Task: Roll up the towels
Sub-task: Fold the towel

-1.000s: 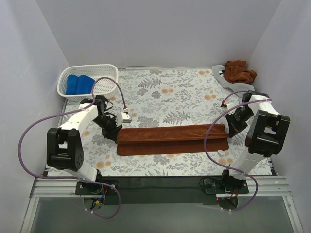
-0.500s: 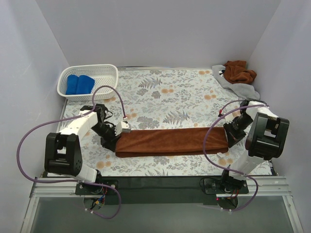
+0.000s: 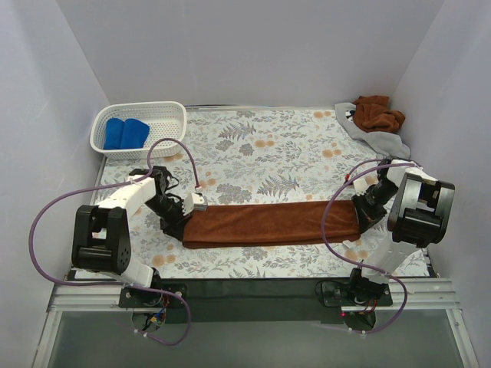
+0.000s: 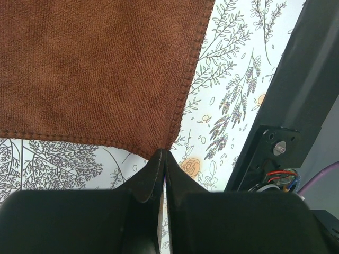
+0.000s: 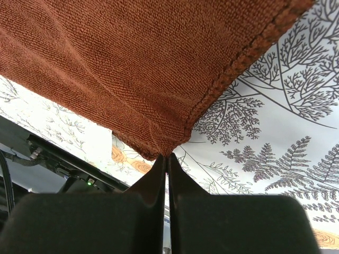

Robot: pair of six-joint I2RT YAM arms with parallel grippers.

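Near the white basket (image 3: 173, 126), left claw (image 4: 163, 154) and right claw (image 5: 167, 156) pinch corners of the brown towel (image 3: 272, 222).

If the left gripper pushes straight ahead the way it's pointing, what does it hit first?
The rust-brown towel: the left gripper is shut on its corner, and the cloth lies straight ahead of the tips.

White perforated basket (image 3: 170, 123) at far-left corner of floral table cover (image 3: 276, 153); black strip (image 3: 253, 288) along near edge.
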